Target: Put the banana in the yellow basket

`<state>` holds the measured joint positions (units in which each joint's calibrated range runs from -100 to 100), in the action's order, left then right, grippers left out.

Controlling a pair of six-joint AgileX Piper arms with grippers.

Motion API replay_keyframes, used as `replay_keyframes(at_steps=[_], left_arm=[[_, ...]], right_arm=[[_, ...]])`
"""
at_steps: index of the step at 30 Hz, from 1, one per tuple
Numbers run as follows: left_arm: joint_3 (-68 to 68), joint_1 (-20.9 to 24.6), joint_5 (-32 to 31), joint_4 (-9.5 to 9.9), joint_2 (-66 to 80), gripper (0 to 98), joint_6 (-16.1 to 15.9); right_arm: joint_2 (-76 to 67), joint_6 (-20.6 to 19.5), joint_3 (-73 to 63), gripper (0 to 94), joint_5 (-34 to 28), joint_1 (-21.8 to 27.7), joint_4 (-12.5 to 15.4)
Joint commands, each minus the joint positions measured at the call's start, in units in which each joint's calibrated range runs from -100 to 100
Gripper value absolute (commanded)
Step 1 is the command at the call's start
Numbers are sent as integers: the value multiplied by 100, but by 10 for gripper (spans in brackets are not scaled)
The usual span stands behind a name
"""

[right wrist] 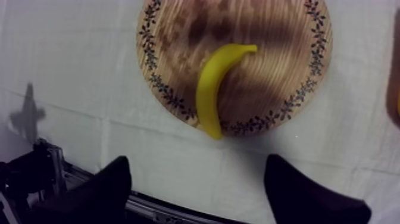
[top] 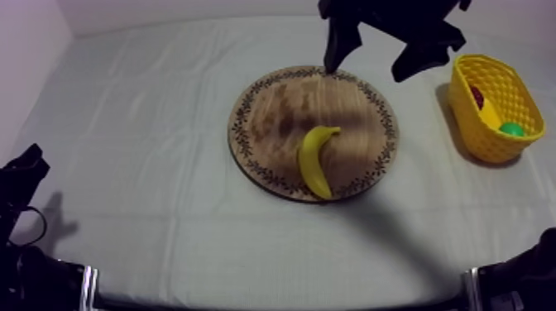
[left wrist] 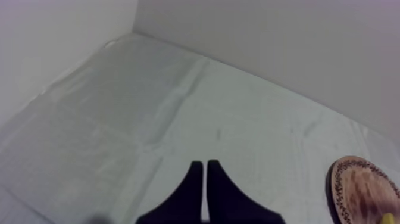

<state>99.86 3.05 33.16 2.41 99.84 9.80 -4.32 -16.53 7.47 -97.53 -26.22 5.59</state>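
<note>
right gripper [right wrist: 197, 161]: nearest my lens in the right wrist view. Its two black fingers [right wrist: 113, 184] stand wide apart with nothing between them, only bare cloth under the gap.
banana [right wrist: 209, 89]: lies flat on the wooden board, with no gripper touching it. It is curved, with one tip on the patterned rim at the near side and the other pointing in toward the board's middle.
wooden board [top: 273, 116]: round, flat on the counter near its middle. In the top view the banana takes the part toward the basket and the near edge, and the rest of the wood is bare.
right arm [top: 414, 25]: comes in at the upper right of the top view and hangs with its gripper above the board's far rim, apart from the banana. It throws a dark shadow across the cloth.
yellow basket [top: 488, 142]: stands on the counter beyond the board's right side, near it but not touching. Inside I see a small red fruit [top: 477, 95] and a green toy fruit [top: 511, 129] whose kind I cannot tell.
left gripper [left wrist: 205, 164]: its fingers [left wrist: 190, 190] lie together as a narrow wedge, holding nothing, over bare cloth. In the top view it sits low at the left edge, well apart from the board.
counter [top: 149, 124]: under a creased grey-white cloth, with a pale wall [left wrist: 268, 36] behind it.
</note>
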Motion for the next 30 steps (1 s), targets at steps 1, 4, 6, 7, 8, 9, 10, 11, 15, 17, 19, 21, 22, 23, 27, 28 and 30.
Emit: replay_keyframes(at_steps=[1, 4, 6, 7, 8, 9, 10, 11, 15, 17, 19, 21, 22, 23, 27, 28, 30], left_arm=[[3, 2, -1, 1, -2, 1, 0], [3, 2, -1, 1, -2, 1, 0], [3, 2, -1, 1, -2, 1, 0], [3, 2, -1, 1, -2, 1, 0], [3, 2, -1, 1, -2, 1, 0], [3, 2, -1, 1, -2, 1, 0], [3, 2, -1, 1, -2, 1, 0], [3, 2, -1, 1, -2, 1, 0], [3, 2, -1, 1, -2, 1, 0], [3, 2, -1, 1, -2, 1, 0], [3, 2, -1, 1, -2, 1, 0], [3, 2, -1, 1, -2, 1, 0], [3, 2, -1, 1, -2, 1, 0], [3, 2, -1, 1, -2, 1, 0], [3, 2, -1, 1, -2, 1, 0], [3, 2, -1, 1, -2, 1, 0], [3, 2, -1, 1, -2, 1, 0]], right_arm=[[29, -49, 49, 745, 16, -8, -4], [120, -102, 197, 801, 57, -29, 17], [217, -116, 332, 836, 111, -50, 46], [274, -116, 407, 851, 149, -62, 66], [336, -114, 486, 863, 194, -76, 86], [408, -110, 565, 874, 246, -92, 107], [489, -107, 637, 881, 299, -104, 130], [579, -101, 704, 887, 355, -118, 155], [1028, -70, 895, 900, 583, -157, 278], [1291, -48, 945, 903, 719, -167, 345], [1553, -26, 970, 905, 869, -174, 406], [1812, -9, 969, 906, 1027, -182, 453], [1940, -3, 957, 906, 1105, -188, 472], [2066, 2, 938, 907, 1178, -195, 494], [2557, 15, 764, 907, 1381, -215, 582], [2673, 14, 703, 907, 1420, -219, 606], [2890, 2, 567, 907, 1501, -219, 640]])
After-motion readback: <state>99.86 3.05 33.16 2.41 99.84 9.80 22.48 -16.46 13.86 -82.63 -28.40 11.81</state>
